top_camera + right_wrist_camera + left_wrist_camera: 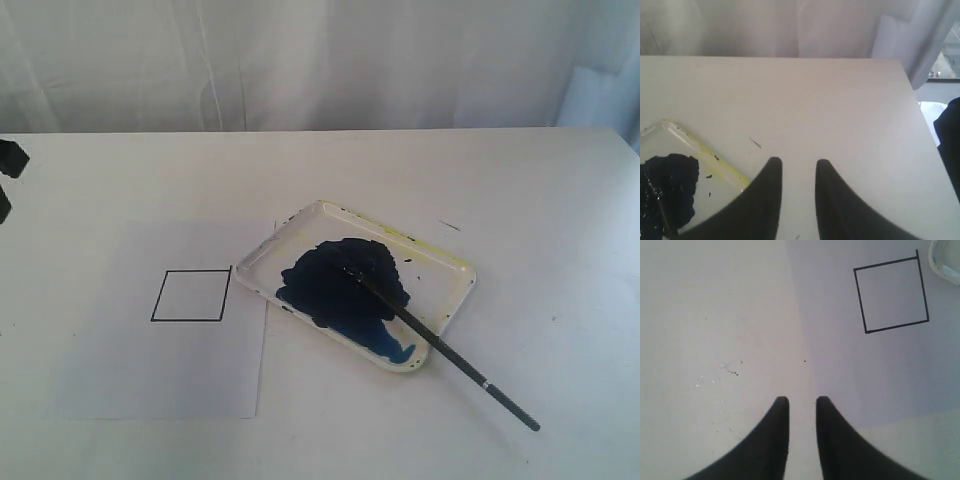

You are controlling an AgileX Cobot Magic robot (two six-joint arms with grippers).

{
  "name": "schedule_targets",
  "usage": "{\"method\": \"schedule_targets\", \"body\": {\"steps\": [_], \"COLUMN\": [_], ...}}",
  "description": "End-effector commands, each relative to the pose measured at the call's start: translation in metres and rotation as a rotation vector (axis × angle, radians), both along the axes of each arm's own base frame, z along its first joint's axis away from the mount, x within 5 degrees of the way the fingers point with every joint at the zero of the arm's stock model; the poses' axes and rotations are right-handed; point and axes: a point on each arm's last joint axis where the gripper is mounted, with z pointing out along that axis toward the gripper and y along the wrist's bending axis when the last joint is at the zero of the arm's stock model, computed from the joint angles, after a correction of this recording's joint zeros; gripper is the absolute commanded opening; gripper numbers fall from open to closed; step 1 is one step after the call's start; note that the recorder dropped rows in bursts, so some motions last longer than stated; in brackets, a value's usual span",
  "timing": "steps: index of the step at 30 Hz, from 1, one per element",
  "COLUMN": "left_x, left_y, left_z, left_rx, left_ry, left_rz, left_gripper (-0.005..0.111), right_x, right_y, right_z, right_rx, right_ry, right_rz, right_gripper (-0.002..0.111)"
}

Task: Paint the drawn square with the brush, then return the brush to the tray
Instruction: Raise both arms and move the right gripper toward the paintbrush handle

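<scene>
The drawn square [190, 295] is a thin black outline, blank white inside, on a white paper sheet [150, 370] left of centre. To its right lies the white tray [300, 235], with a big dark blue paint blotch [345, 285] in it. The black brush [450, 355] lies with its tip in the paint. Its handle crosses the tray's near rim onto the table. My left gripper [802, 401] hovers open above the table beside the paper, with the square [892, 295] ahead of it. My right gripper [798, 162] is open over bare table by the tray's yellow-stained rim [705, 152].
A black part of the left arm [10, 158] shows at the table's left edge. A white curtain [320, 60] hangs behind the table. A small dark fleck [449, 226] lies beyond the tray. The table's right edge [925, 125] is near the right gripper.
</scene>
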Motion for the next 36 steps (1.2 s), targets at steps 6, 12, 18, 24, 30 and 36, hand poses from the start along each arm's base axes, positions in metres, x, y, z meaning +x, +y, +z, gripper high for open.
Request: {"method": "schedule_targets", "body": {"steps": [6,12,18,24,30,36], "left_x": [0.029,0.045,0.062,0.078,0.098,0.113], "left_y": [-0.01,-0.019,-0.02,-0.018,-0.026,-0.048], "left_z": [-0.032,-0.049,-0.059,-0.072,-0.084,-0.101], "left_rx": [-0.055,-0.1,-0.108,-0.106,-0.097,-0.078], "left_ry": [0.13,0.093,0.018,-0.013,0.017,0.049], "left_rz": [-0.054,-0.271,-0.202,-0.108,-0.071,-0.132], "left_gripper": [0.05,0.05,0.05,0.05,0.05,0.069], "right_x": [0.036,0.05,0.062,0.068,0.074,0.075], "right_y": [0.015,0.02,0.028,0.045,0.052,0.056], "right_z": [-0.017,-0.034,-0.051,-0.066,-0.082,-0.092], "right_rx": [-0.016,-0.023,-0.031,-0.1,-0.137,-0.18], "right_ry": [0.183,0.245,0.298,0.341,0.403,0.445], "right_rz": [0.217,0.308,0.377,0.499,0.542,0.612], "right_gripper": [0.025,0.025,0.045,0.058,0.058,0.058]}}
